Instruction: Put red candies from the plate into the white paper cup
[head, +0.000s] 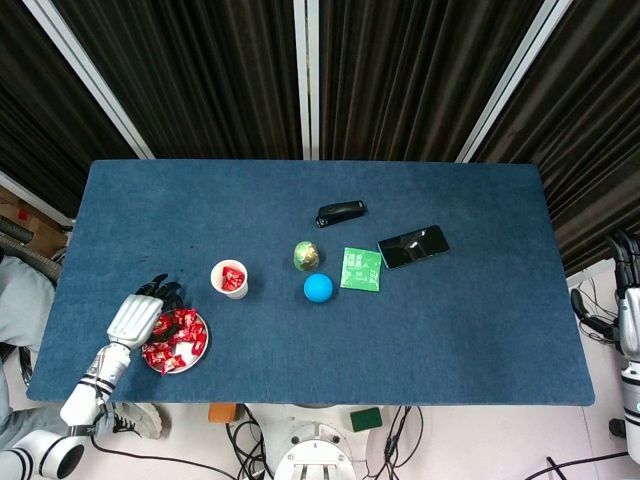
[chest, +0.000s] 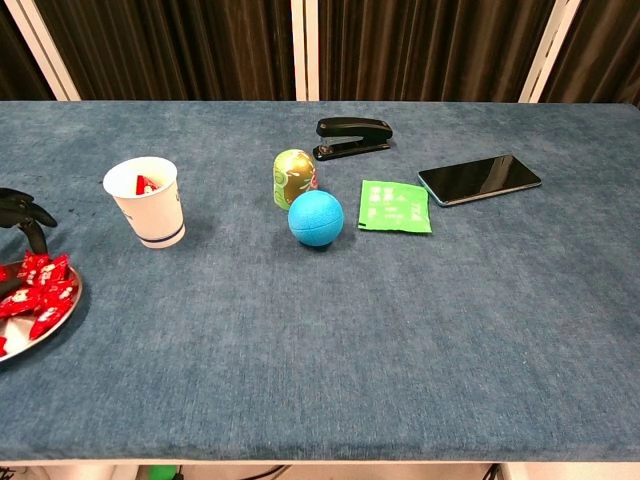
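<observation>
While I'm parked over the left end of the blue table (head: 480, 310), progress looks partial at best: the plate (head: 198, 350) near the front-left corner is loaded with red candies (head: 172, 340), so most of the job is left. My left hand (head: 136, 315) sits over the plate's left side with the dark fingers (chest: 22, 212) pointing toward the far edge and down at the pile. I honestly can't tell if it's got a wrapper pinched or is just hovering. The white paper cup (head: 229, 279) stands just beyond and to the right of the plate, upright, with some red candy already showing inside, so at least a few are done. My right hand (head: 628, 290) hangs off past the table's right edge, doing nothing; can't tell its finger state either. Next up, I reckon, is grabbing one candy cleanly.
</observation>
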